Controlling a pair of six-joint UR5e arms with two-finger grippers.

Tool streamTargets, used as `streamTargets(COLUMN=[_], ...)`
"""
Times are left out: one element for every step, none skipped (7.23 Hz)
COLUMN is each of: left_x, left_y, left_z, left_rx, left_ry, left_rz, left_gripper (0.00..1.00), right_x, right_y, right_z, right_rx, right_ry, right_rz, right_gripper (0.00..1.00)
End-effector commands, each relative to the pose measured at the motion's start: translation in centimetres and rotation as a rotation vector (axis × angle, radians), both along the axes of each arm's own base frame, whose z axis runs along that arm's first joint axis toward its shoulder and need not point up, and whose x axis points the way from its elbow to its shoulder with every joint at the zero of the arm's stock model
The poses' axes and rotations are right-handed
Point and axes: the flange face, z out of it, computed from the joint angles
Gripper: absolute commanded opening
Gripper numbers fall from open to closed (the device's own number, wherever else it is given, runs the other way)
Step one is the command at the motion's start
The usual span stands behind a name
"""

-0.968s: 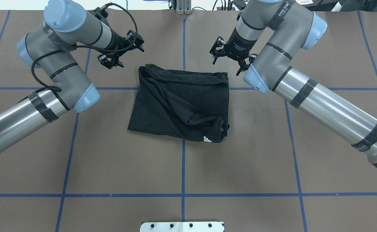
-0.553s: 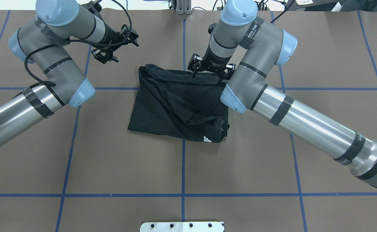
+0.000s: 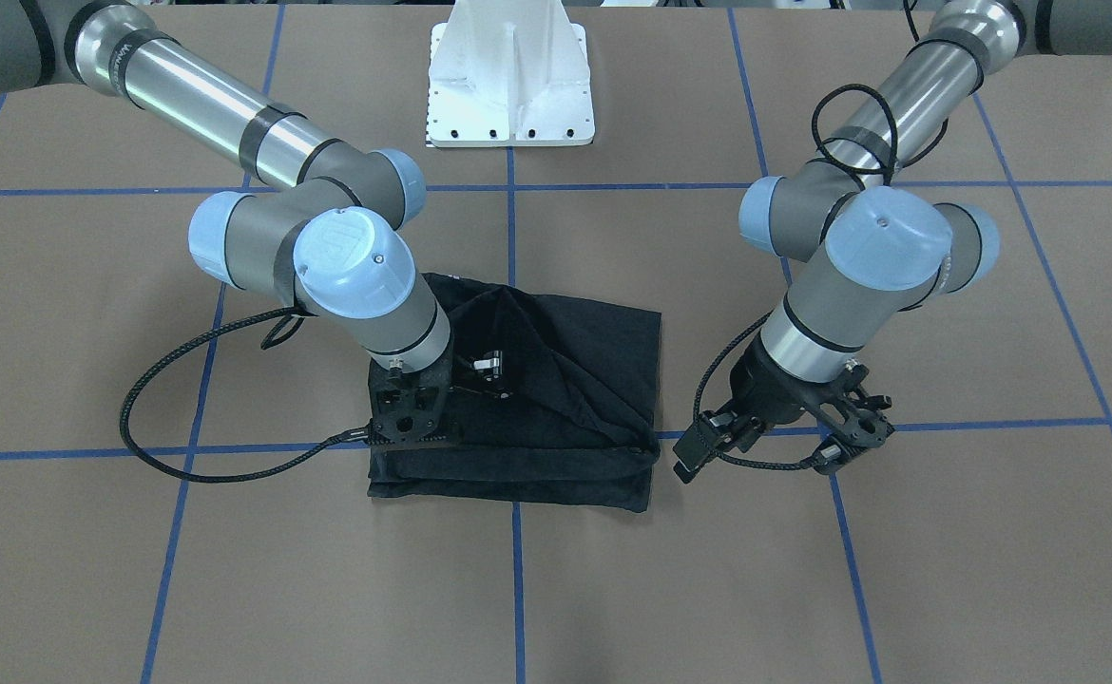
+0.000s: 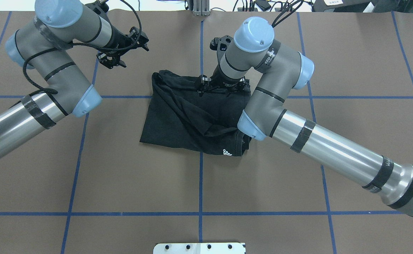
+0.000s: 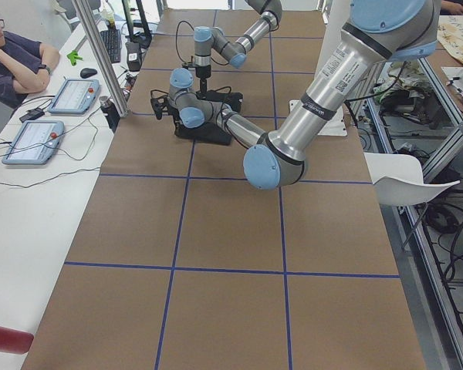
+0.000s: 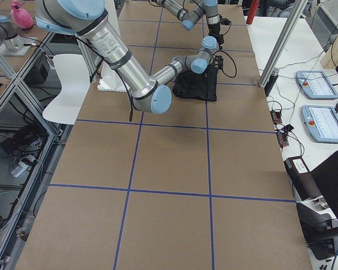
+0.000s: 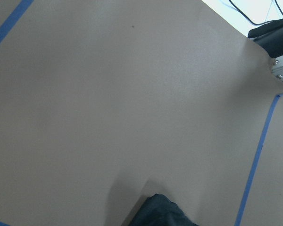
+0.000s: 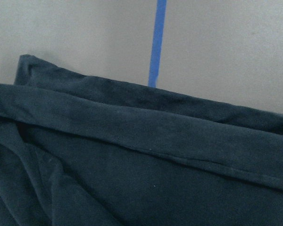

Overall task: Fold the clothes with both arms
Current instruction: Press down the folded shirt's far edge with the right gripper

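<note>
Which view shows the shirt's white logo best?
Overhead exterior: the white logo shows clearly at the T-shirt's robot-side edge. Front-facing and side views show the shirt but no legible logo; wrist views catch only plain black cloth.

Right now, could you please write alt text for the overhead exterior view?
A folded black T-shirt lies mid-table on brown paper with blue tape lines. The right arm's black gripper sits at its far edge; the left arm's gripper hangs clear, far-left.
</note>
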Motion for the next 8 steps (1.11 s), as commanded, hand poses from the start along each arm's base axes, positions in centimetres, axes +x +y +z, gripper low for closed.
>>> streamTargets(left_x=[0.0,-0.1,-0.2,-0.3,-0.3,-0.3,-0.4,-0.4], left_y=[0.0,-0.1,-0.1,-0.2,-0.2,-0.2,-0.2,-0.2], left_z=[0.1,0.2,0.3,0.3,0.3,0.3,0.2,0.2], left_rx=[-0.004,-0.006,-0.007,-0.007,-0.007,-0.007,-0.006,-0.007], left_ry=[-0.002,-0.004,-0.005,-0.005,-0.005,-0.005,-0.004,-0.005], left_rz=[0.002,-0.001,-0.001,-0.003,-0.003,-0.003,-0.004,-0.004], left_gripper=[1.0,1.0,1.0,1.0,1.0,1.0,1.0,1.0], right_x=[-0.2,-0.5,-0.7,-1.0,-1.6,-2.1,-2.7,-3.2], right_y=[0.8,1.0,1.2,1.4,1.6,2.1,2.7,3.3], right_z=[1.4,1.4,1.2,1.2,1.6,1.7,1.9,2.1], right_rx=[0.087,0.09,0.094,0.098,0.096,0.096,0.097,0.096], right_ry=[-0.018,-0.018,-0.02,-0.019,-0.016,-0.015,-0.016,-0.014], right_rz=[-0.052,-0.059,-0.061,-0.064,-0.071,-0.079,-0.09,-0.099], right_gripper=[0.93,0.86,0.75,0.7,0.67,0.66,0.62,0.62])
